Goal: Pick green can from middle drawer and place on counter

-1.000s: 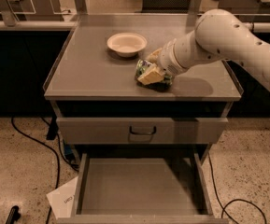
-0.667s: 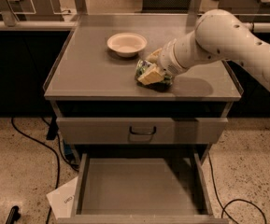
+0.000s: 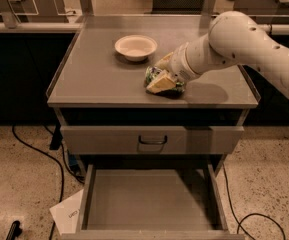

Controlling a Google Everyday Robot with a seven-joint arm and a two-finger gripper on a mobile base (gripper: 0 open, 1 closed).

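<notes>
The green can (image 3: pixel 153 76) lies on the counter (image 3: pixel 99 79) near its front middle, a shiny green-and-silver shape between my cream fingers (image 3: pixel 160 85). My gripper (image 3: pixel 162 77) reaches in from the right on the white arm and is opening around the can, which rests on the counter top. The middle drawer (image 3: pixel 151 200) is pulled out below, with nothing on its grey floor.
A cream-white bowl (image 3: pixel 135 47) stands on the counter behind and left of the can. A closed drawer front with a dark handle (image 3: pixel 152 141) sits above the open drawer. Cables (image 3: pixel 39 154) and a white paper (image 3: pixel 69 213) lie on the speckled floor.
</notes>
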